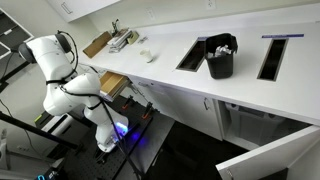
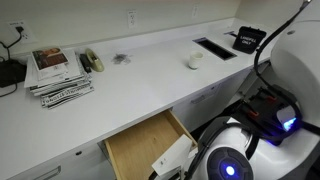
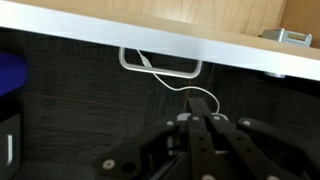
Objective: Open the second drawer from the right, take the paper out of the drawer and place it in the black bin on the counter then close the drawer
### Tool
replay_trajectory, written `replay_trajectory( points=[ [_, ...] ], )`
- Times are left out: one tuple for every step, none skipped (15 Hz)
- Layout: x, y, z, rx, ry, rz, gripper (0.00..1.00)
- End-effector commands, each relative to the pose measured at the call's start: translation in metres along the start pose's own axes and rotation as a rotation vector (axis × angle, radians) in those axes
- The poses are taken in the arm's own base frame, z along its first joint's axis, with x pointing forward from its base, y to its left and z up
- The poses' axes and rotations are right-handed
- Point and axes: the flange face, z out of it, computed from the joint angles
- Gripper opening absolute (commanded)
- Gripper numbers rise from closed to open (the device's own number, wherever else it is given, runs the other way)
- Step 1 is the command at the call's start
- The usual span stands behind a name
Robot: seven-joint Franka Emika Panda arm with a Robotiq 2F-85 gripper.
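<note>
Tan drawer [image 2: 140, 148] open, partly hidden by arm [image 2: 228, 158]; claw [image 3: 206, 122] shut.

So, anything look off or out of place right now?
The drawer stands pulled out under the counter, its wooden box apparently empty. Low in an exterior view, a white cabinet door also seems to hang open. Nothing spilled or damaged that I can see.

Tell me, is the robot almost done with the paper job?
Nearly, it seems. The drawer is open and looks empty. Something white, maybe the paper, sits in the black bin. The shut gripper holds nothing visible, low by the drawer. Left: closing the drawer.
</note>
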Motion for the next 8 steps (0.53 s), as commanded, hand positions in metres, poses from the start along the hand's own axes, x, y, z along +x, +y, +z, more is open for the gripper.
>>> replay_trajectory(
  points=[
    [-0.007, 0.013, 0.016, -0.039, -0.071, -0.086, 0.0],
    [-0.01, 0.015, 0.021, -0.045, -0.105, -0.113, 0.0],
    [-0.012, 0.017, 0.025, -0.048, -0.136, -0.135, 0.0],
    [-0.015, 0.018, 0.028, -0.043, -0.171, -0.156, 0.0],
    [-0.017, 0.02, 0.032, -0.037, -0.208, -0.181, 0.0],
    [-0.018, 0.022, 0.033, -0.032, -0.238, -0.205, 0.0],
    [-0.019, 0.023, 0.034, -0.021, -0.268, -0.227, 0.0],
    [-0.022, 0.023, 0.035, -0.016, -0.299, -0.248, 0.0]
  ],
)
